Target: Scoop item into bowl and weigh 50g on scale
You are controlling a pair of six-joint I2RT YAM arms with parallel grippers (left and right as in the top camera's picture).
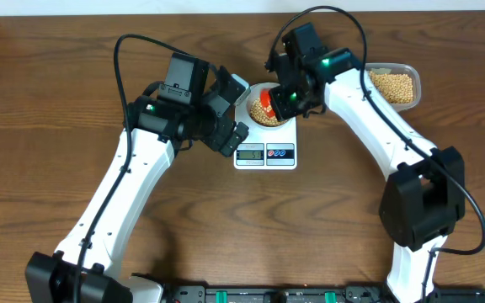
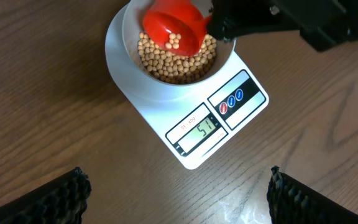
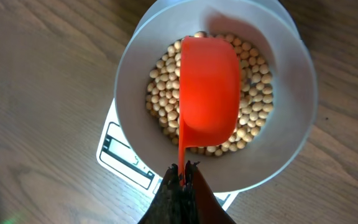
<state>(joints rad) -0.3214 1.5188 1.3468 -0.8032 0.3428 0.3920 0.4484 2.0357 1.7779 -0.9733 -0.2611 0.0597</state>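
The white scale (image 1: 265, 150) sits mid-table, and its display (image 2: 202, 132) reads 51. On it stands the white bowl (image 2: 127, 38), holding a heap of tan beans (image 2: 179, 65). My right gripper (image 3: 184, 168) is shut on the thin handle of a red scoop (image 3: 209, 87), which hangs tilted over the bowl (image 3: 291, 112). A few beans lie in the scoop (image 2: 173, 28). My left gripper (image 2: 176, 171) is open and empty above the table by the scale's left edge. From overhead, the left gripper (image 1: 236, 109) is just left of the bowl (image 1: 251, 91).
A clear plastic tub (image 1: 410, 71) of beans (image 1: 392, 84) stands at the back right, behind the right arm. The two arms meet over the scale. Bare wooden tabletop (image 1: 49, 93) surrounds the scale on the left and front.
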